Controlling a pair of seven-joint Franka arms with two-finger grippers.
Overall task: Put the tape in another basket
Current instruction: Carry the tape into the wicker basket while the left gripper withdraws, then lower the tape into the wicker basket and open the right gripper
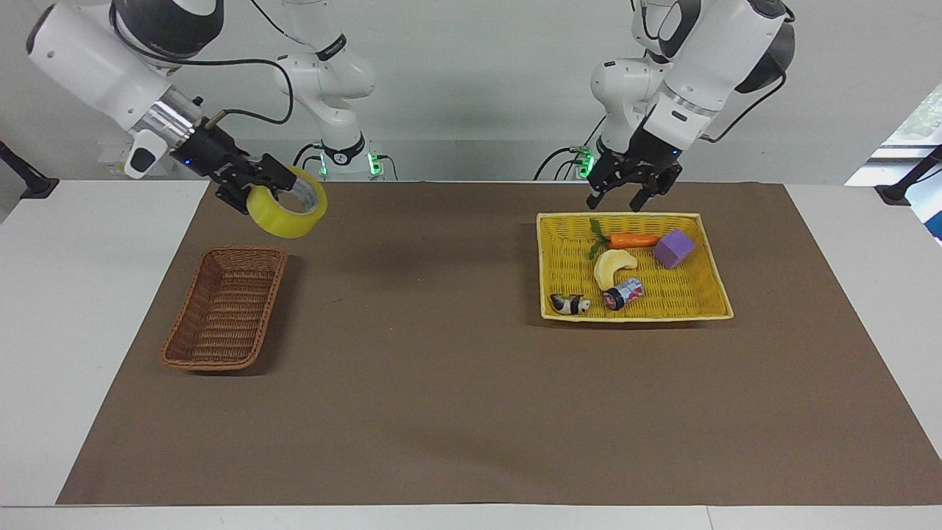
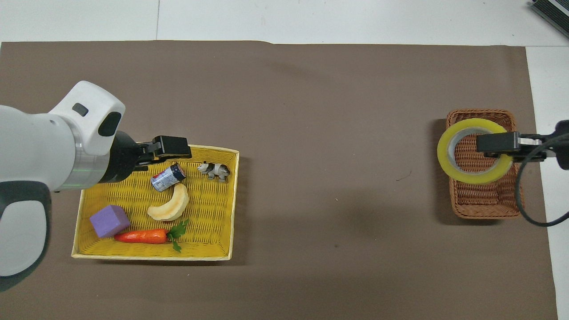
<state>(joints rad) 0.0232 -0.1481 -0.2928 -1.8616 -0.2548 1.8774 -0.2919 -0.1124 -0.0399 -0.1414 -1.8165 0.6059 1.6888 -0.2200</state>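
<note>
We hold the tape [image 1: 288, 211] pinched in the right gripper [image 1: 254, 190] above the basket [image 1: 225, 316]; left gripper [image 1: 631, 193], spread, waits over the yellow tray [image 1: 709, 243].

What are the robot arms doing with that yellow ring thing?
The right gripper is holding the tape up in the air, over the brown basket. The tape is not in the basket yet. The left gripper is open and holds nothing, over the yellow tray. A carrot, a purple block and other toys lie in that tray.
</note>
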